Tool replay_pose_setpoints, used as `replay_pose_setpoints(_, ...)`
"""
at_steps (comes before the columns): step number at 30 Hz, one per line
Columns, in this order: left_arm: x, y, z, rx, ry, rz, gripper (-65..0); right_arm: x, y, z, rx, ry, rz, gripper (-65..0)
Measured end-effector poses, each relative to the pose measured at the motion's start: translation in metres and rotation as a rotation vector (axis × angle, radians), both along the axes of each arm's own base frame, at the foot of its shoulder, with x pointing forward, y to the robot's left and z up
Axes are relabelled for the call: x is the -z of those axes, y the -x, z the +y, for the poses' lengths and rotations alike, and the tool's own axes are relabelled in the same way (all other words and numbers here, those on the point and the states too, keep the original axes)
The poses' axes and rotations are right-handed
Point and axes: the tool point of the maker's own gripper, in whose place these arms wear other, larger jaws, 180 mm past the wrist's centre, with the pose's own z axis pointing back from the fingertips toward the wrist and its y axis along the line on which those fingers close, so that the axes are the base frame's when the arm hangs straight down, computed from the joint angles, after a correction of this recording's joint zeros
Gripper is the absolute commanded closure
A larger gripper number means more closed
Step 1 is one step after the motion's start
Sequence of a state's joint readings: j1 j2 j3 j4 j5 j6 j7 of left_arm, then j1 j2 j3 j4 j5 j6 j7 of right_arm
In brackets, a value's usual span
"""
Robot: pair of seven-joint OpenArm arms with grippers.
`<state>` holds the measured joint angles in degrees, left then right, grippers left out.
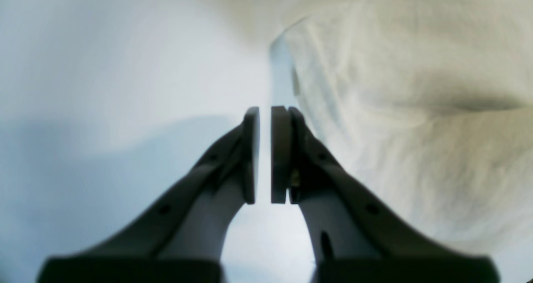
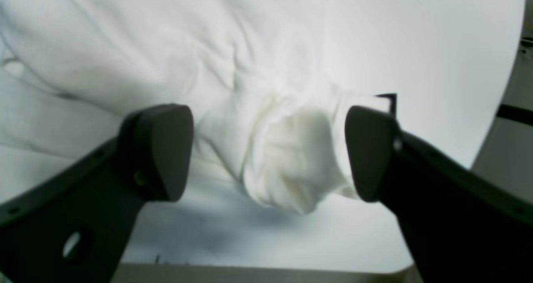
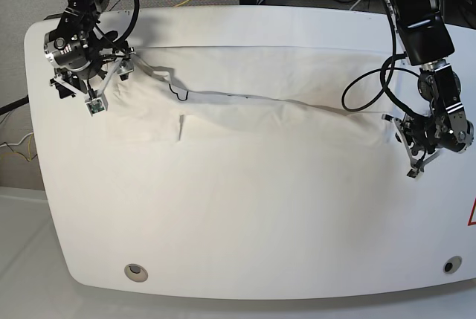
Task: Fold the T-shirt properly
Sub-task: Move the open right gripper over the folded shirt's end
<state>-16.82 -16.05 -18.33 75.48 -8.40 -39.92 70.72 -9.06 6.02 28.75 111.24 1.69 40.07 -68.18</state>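
Right gripper (image 2: 268, 149) gaping around bunched shirt (image 2: 287, 158) at nine o'clock; left gripper (image 1: 265, 154) pinched empty. Could unroll once released.

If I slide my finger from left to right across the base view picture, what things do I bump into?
Right gripper, jaws open → T-shirt stretched across the middle of the table → left gripper, shut → small red mark at the table's right edge.
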Motion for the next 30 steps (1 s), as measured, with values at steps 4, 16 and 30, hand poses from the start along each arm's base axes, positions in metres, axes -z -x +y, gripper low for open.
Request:
replay_pose_setpoints(4, -0.002, -0.002, 0.0, 0.0, -0.001, -0.005, -3.1, -0.011, -0.013, -0.002, 0.002, 0.01, -0.033, -53.7)
replay_pose_setpoints(16, -0.006, -0.007, -0.001, 0.0, 0.001, -0.016, -3.1, -0.035, -0.043, -0.006, 0.018, 0.024, -0.086, -53.8)
replay_pose_setpoints(30, -0.006, -0.007, -0.001, 0.001, 0.001, -0.017, -3.1, -0.007, -0.089, 0.006, 0.026, -0.131, -0.096, -53.7)
